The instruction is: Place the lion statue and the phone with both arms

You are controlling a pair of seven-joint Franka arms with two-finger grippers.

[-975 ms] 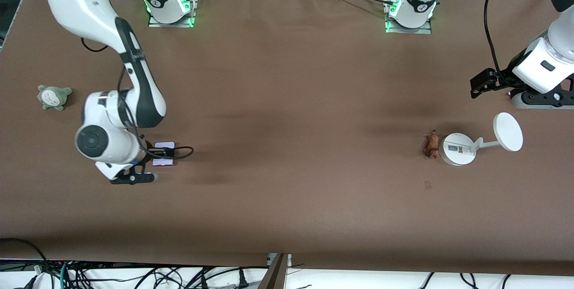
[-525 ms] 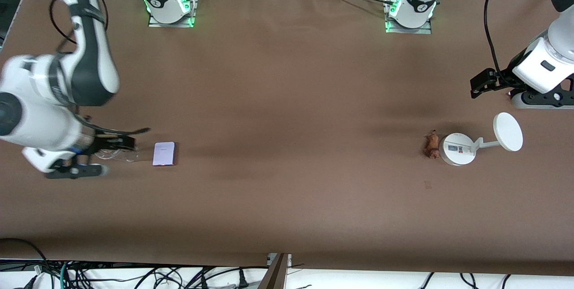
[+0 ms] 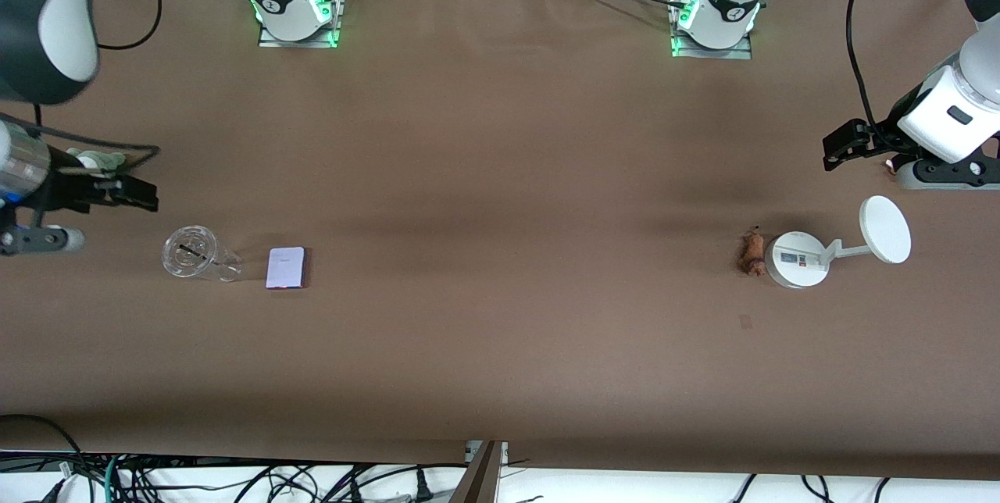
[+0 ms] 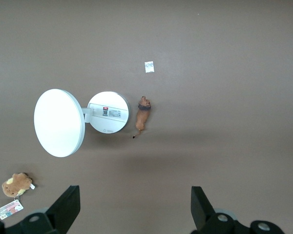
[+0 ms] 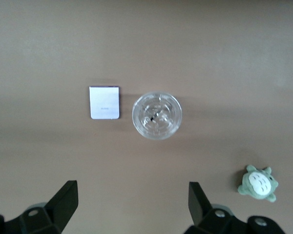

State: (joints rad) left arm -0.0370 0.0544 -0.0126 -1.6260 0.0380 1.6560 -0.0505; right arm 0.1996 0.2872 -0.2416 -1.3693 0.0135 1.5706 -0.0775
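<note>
The phone (image 3: 285, 267) lies flat on the brown table toward the right arm's end, beside a clear cup; it also shows in the right wrist view (image 5: 104, 102). The lion statue (image 3: 752, 251) lies toward the left arm's end, right against the round base of a white stand, and shows in the left wrist view (image 4: 142, 117). My right gripper (image 3: 35, 238) (image 5: 132, 200) is open and empty, raised high near the table's end, apart from the phone. My left gripper (image 3: 937, 171) is open and empty, raised high near the other end of the table (image 4: 135, 204).
A clear cup (image 3: 191, 255) stands beside the phone. The white stand (image 3: 797, 259) has a raised disc (image 3: 885, 230). A grey-green plush (image 5: 258, 183) lies near my right gripper. A brown plush with a tag (image 4: 17, 184) lies near the stand. A paper scrap (image 4: 149, 67) lies nearby.
My right arm has risen off the phone and swung toward its end of the table, leaving the phone flat and uncovering the clear cup. The left arm has barely moved.
</note>
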